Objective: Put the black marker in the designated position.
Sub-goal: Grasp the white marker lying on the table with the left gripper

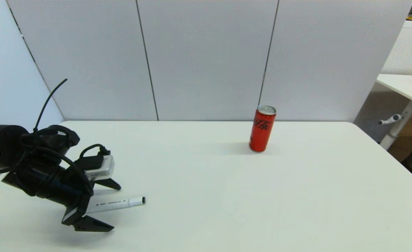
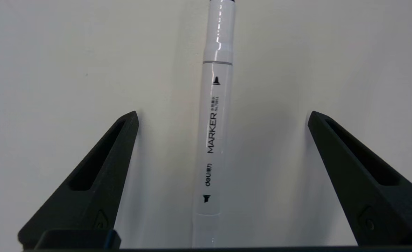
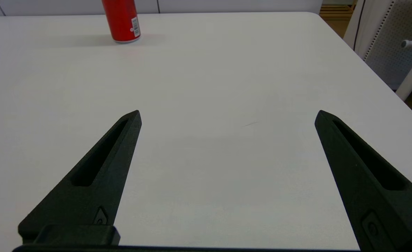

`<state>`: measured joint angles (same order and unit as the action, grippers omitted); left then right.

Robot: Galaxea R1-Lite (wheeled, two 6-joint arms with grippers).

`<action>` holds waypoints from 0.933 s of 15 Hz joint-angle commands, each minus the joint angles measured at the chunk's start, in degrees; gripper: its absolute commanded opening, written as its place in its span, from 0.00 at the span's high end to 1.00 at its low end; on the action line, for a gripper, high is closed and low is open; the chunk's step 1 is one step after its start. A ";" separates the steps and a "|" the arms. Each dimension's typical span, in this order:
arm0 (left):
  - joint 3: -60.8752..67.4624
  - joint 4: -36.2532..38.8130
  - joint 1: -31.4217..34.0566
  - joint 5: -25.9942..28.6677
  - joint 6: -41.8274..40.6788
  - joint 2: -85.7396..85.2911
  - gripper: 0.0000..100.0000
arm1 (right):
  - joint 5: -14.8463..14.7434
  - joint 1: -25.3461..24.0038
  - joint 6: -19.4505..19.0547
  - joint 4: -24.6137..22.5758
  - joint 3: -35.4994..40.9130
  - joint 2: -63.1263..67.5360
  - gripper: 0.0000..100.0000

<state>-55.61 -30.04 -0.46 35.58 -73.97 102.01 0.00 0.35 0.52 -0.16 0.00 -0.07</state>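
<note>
My left gripper [image 1: 116, 207] sits low over the near left part of the white table [image 1: 227, 196], its fingers [image 2: 97, 168] spread wide. The black marker [image 1: 116, 203] lies flat on the tabletop between them, lengthwise along my reach, touching neither finger; its far black tip points toward the table's middle. In my left wrist view the marker [image 2: 213, 140] is cut off at both ends, and my arm hides its near end from the head camera. The red can [image 1: 262, 128] stands upright well apart, near the back edge. My right gripper [image 3: 227, 115] hovers over bare table, fingers also wide apart, holding nothing
</note>
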 commanded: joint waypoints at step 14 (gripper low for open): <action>0.95 1.39 0.55 0.54 -0.38 0.38 0.00 | 0.00 0.00 -0.08 -0.02 0.00 0.07 0.00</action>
<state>-54.69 -28.53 0.02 35.91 -73.95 102.18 0.00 0.35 0.55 -0.13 0.00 -0.07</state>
